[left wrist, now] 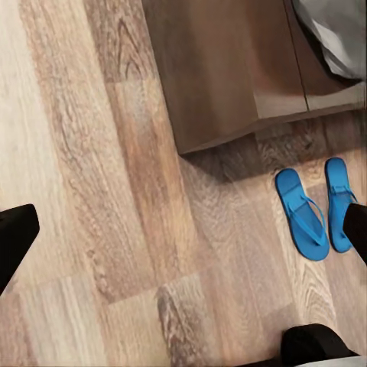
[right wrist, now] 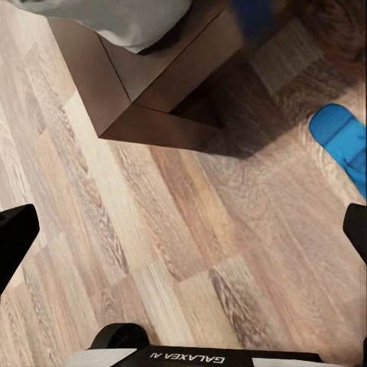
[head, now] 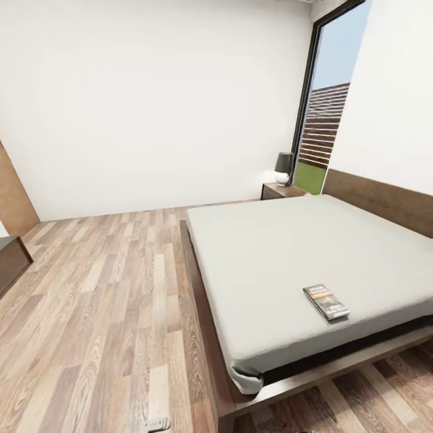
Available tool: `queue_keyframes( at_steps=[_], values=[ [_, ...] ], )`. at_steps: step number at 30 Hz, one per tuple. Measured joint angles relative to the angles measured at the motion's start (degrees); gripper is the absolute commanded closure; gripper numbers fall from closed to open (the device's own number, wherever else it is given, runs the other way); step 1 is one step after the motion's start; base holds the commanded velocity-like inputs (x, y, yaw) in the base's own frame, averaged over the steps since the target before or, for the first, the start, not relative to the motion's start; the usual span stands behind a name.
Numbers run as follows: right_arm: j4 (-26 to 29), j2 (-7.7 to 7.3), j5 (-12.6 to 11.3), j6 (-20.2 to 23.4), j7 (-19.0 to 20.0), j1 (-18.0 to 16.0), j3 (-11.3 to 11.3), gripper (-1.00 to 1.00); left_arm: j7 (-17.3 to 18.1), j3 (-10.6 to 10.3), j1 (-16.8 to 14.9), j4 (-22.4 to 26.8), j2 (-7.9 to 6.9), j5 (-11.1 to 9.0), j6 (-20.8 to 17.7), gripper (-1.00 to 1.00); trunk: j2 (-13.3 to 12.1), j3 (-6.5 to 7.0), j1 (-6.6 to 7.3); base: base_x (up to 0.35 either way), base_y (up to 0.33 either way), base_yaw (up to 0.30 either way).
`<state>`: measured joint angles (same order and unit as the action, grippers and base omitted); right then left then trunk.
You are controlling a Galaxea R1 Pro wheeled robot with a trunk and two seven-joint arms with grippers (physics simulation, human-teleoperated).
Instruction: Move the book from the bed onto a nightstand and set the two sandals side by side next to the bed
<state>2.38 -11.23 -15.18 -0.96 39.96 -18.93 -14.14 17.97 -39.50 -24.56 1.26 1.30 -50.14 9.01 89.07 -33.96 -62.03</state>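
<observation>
The book [head: 325,301], dark with an orange band, lies flat on the pale grey bed [head: 282,252] near its side edge. A dark brown nightstand [head: 282,191] stands at the bed's far corner by the window. In the left wrist view two blue sandals [left wrist: 302,214] [left wrist: 339,202] lie side by side on the plank floor, just off the bed frame's corner [left wrist: 229,69]. My left gripper [left wrist: 187,233] hangs open above bare floor with nothing between its fingers. My right gripper [right wrist: 186,237] is open too, over the floor, with one blue sandal [right wrist: 342,141] off to its side.
A dark lamp [head: 284,166] stands on the nightstand. A tall dark-framed window [head: 325,96] is behind it. A dark dresser [head: 12,258] juts in at the left edge. Wood-plank floor [head: 108,300] stretches to the left of the bed. The mattress corner [right wrist: 115,19] sits inside the frame.
</observation>
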Motion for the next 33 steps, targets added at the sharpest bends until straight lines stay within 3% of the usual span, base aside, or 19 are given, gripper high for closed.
queue_keyframes(
  at_steps=[33],
  values=[
    [0.0, 0.08, -0.1, 0.0, 0.0, 0.0, 0.01, -1.0, -0.06, 0.0, 0.09, 0.0, 0.8, -0.06, -0.02, -1.0, 0.0, 0.0, 0.0, 0.0, 0.0, -0.3]
  ],
)
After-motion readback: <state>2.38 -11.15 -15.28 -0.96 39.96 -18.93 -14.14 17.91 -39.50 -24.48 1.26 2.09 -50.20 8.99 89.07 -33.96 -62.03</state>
